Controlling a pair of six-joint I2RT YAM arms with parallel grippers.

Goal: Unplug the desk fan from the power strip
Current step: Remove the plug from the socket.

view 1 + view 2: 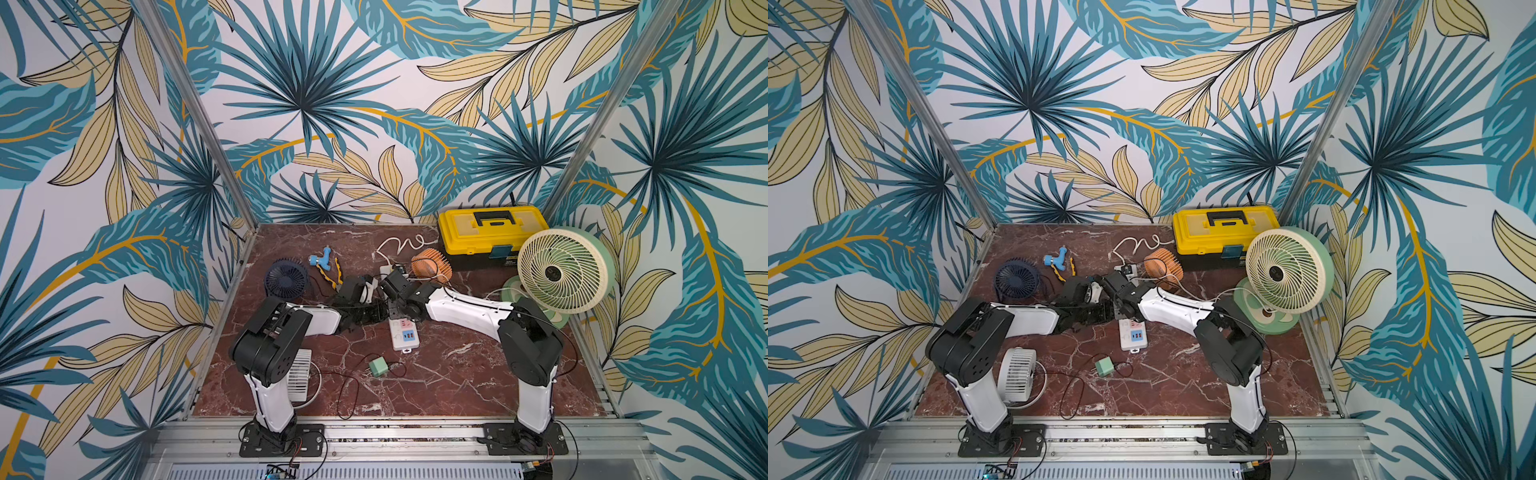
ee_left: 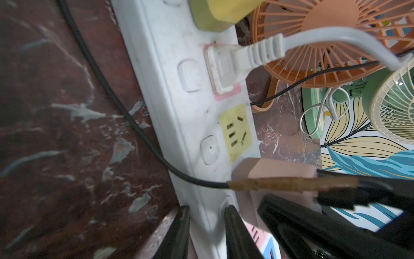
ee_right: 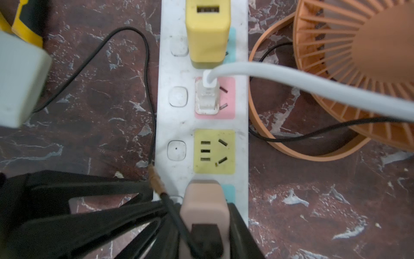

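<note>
item: power strip [image 1: 398,340], white, lying flat on the red marble tabletop [image 1: 457,374] at mid-table, between the two forearms. its blue usb panel [image 1: 408,336] is at the end toward the arm bases and its white cord [image 1: 399,245] curls off the far end. fittings along the strip, read outward from the grippers in the right wrist view: a pink adapter [image 3: 202,197] seated in a blue socket, with a black cable [image 3: 146,67] plugged into its top and a wrap of brown tape [image 3: 155,179] on that cable at the strip's edge; an empty yellow socket [image 3: 214,151]; a white plug [image 3: 207,96] in the pink socket; a yellow adapter [image 3: 208,33] in the next blue socket. right gripper [image 3: 205,205]: jaws set tight against the two sides of the pink adapter, gripping it. left gripper [image 2: 206,210]: jaws a narrow way apart, astride the strip's long edge next to that adapter, one finger over the table and one on the strip's top (whether they pinch the strip cannot be told). around the strip: an orange fan [image 1: 430,266] just beside its far end; a yellow toolbox [image 1: 490,232] beyond that fan; a green-and-cream fan [image 1: 565,270] well off on the right arm's side; a navy fan [image 1: 286,279] well off on the left arm's side; a green cube charger [image 1: 377,368] near the usb end, not touching it.
</note>
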